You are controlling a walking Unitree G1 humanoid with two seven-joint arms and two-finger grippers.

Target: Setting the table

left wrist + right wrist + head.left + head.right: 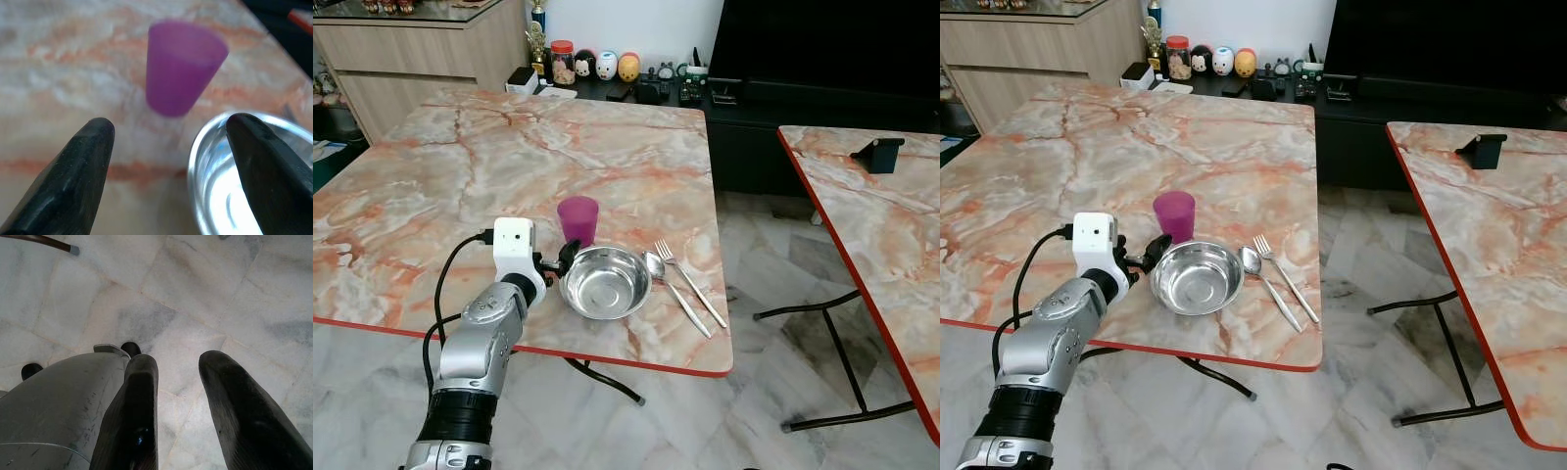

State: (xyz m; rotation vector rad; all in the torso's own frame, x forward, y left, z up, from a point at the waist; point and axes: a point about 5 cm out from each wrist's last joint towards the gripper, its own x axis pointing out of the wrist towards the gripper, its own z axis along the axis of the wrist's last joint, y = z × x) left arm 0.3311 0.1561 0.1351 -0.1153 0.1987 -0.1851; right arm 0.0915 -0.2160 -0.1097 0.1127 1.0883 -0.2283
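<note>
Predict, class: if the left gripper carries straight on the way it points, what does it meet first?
Probably the purple cup, dead ahead between the open fingers of the left gripper. One finger already overlaps the steel bowl rim; depth is unclear.

Cup [578, 218] behind bowl [604, 282]; spoon [674, 290] and fork [690, 282] right of it.

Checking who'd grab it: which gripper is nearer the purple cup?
Left. The left gripper is open at the steel bowl's rim, just short of the purple cup. The right gripper hangs open over the floor, away from the table.
</note>
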